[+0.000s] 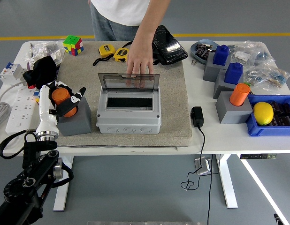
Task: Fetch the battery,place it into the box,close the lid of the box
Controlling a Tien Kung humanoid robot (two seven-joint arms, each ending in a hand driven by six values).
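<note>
A white table stands on a grey floor crossed by a yellow line, with a beige mat across its middle. The person at the far side is cut off above the waist by the picture's top edge; their hand rests behind the clear lid, fingertips seen blurred through it. The lid stands raised over the grey box, whose dark slot looks bare, though its depth is hard to judge. The left hand has its mostly black fingers wrapped around the orange battery, which is tilted above the grey holder just left of the box. Whether the battery touches the holder cannot be told. At the right, a blue bin holds a yellow lemon and dark items too small to identify
</note>
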